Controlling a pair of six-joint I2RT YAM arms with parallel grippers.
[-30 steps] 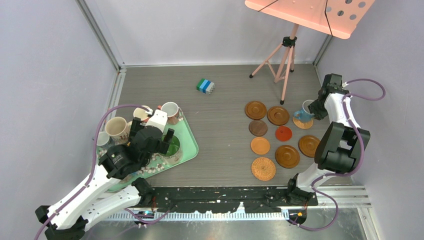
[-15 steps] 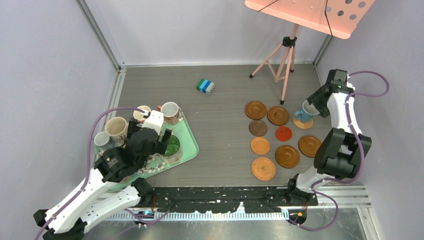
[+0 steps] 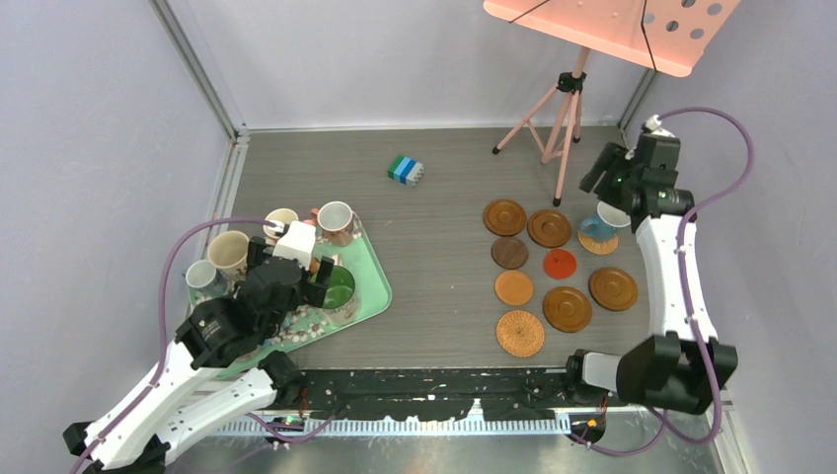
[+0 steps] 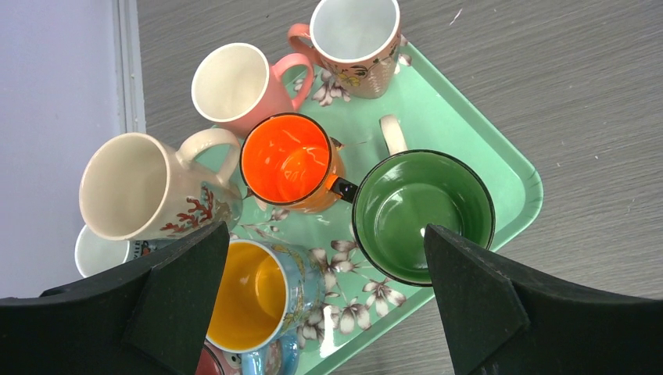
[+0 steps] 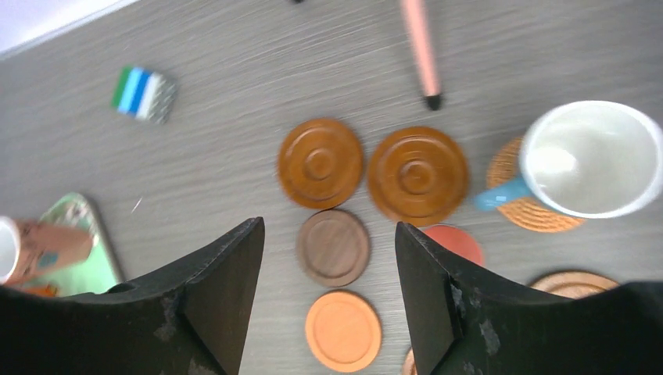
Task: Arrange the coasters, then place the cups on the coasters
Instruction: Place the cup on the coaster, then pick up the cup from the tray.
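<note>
Light blue cup point(image 3: 602, 221) standing on wicker coaster point(image 5: 535, 205) at 2 o'clock of the coaster group. Right gripper point(image 5: 328, 293) above, parted, empty. Left gripper point(image 4: 324, 301) spread wide over green cup point(image 4: 423, 216) on tray point(image 4: 522, 183), holding nothing.

White-and-black arms point(image 3: 667, 267), purple cables point(image 3: 732, 138)

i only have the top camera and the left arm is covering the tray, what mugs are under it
Observer: An orange-inside mug stands right beside the green mug.
Operator: anything else hidden there
Observer: A yellow-inside mug, on the tray by one finger of the left gripper.
Operator: is the right gripper holding anything
Observer: No, the right gripper is open and empty; the blue mug stands free on a woven coaster.
</note>
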